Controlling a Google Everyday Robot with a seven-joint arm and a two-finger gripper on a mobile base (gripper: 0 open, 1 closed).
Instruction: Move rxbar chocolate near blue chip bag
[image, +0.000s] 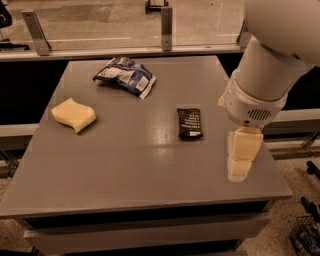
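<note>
The rxbar chocolate (190, 123) lies flat on the grey table (130, 165), right of centre, its dark wrapper showing white print. The blue chip bag (125, 75) lies crumpled at the back of the table, left of centre, well apart from the bar. My gripper (241, 159) hangs from the white arm (265, 75) above the table's right side, to the right of the bar and nearer the front. It is not touching the bar, and it holds nothing that I can see.
A yellow wavy sponge (73, 114) lies on the table's left side. A metal rail with posts (166, 22) runs behind the table. The table's right edge (280, 170) is close beside the gripper.
</note>
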